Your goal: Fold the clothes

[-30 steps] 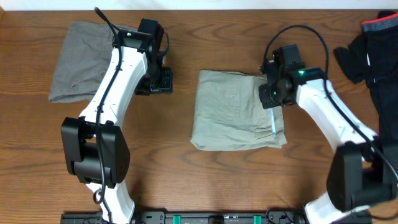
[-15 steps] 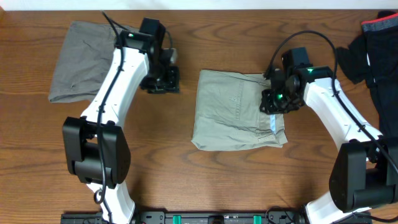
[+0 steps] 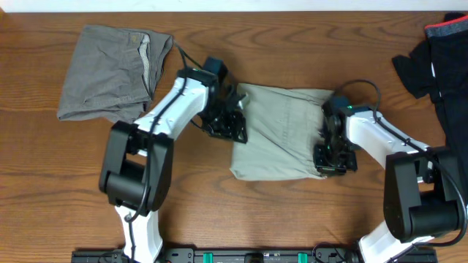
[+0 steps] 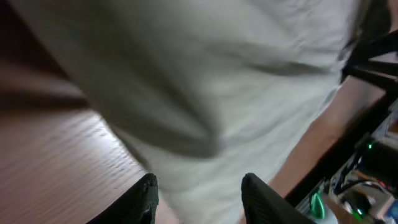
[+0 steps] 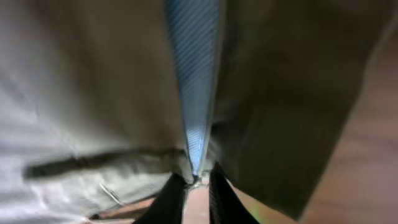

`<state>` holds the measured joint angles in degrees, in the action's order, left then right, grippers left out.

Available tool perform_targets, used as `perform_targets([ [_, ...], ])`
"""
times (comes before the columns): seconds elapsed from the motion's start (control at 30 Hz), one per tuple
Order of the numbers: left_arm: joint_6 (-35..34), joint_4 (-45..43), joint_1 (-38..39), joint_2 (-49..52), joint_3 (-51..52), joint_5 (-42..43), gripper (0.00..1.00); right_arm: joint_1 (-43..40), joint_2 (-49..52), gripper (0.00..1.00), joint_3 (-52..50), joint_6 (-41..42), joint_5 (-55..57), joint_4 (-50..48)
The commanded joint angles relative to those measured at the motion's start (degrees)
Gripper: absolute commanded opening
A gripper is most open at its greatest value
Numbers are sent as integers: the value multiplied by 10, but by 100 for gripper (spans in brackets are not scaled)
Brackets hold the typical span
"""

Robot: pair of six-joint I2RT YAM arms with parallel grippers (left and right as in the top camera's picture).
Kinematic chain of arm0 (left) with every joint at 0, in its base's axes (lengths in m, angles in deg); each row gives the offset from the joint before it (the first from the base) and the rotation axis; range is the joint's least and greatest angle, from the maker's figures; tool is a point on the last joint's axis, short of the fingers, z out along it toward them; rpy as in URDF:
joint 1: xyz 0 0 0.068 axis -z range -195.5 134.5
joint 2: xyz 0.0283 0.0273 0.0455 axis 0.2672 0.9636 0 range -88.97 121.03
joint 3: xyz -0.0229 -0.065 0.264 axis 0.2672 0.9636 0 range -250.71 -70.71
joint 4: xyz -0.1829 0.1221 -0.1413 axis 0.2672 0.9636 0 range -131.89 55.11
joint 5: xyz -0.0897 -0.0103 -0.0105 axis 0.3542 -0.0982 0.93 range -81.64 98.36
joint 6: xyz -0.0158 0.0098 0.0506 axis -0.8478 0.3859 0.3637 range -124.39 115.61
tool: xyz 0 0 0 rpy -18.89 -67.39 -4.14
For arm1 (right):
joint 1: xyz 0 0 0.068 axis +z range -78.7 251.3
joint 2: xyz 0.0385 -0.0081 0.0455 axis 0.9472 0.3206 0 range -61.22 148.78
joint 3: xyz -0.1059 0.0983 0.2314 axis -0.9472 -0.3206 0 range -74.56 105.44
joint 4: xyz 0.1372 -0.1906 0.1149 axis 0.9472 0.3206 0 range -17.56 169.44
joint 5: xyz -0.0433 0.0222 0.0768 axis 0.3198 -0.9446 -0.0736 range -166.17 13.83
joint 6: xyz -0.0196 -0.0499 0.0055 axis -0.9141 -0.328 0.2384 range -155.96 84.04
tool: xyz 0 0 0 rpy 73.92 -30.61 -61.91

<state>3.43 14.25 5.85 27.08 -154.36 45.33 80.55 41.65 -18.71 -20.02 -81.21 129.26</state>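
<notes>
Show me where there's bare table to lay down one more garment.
Widest bare table: the front strip below the khaki trousers. Also the front left corner, below the grey shorts. Crowded: both sides of the trousers, where the left gripper and right gripper sit, and the dark clothes at far right.

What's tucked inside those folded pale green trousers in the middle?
In the right wrist view, a light-blue lining strip shows between the layers of the trousers. Deeper inside the fold, and the table beneath them, is covered by cloth.
</notes>
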Motion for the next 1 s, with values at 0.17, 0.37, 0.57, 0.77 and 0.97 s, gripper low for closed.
perform_targets([
  [0.17, 18, 7, -12, 3, 1, 19, 46, -36, -1, 2, -11, -36, -42, -11],
  [0.37, 18, 90, -13, 2, -10, 19, 43, -36, -71, 1, 45, -184, -163, 10],
  [0.57, 18, 185, -6, 0, -42, 27, 41, -42, -113, 1, 104, -150, -96, 26],
  [0.77, 21, 179, 27, 0, -26, 27, 33, -44, -116, 1, 113, -141, -95, -76],
  [0.97, 20, 165, 37, 0, -26, 24, 33, -44, -103, 3, 113, -143, -57, -138],
])
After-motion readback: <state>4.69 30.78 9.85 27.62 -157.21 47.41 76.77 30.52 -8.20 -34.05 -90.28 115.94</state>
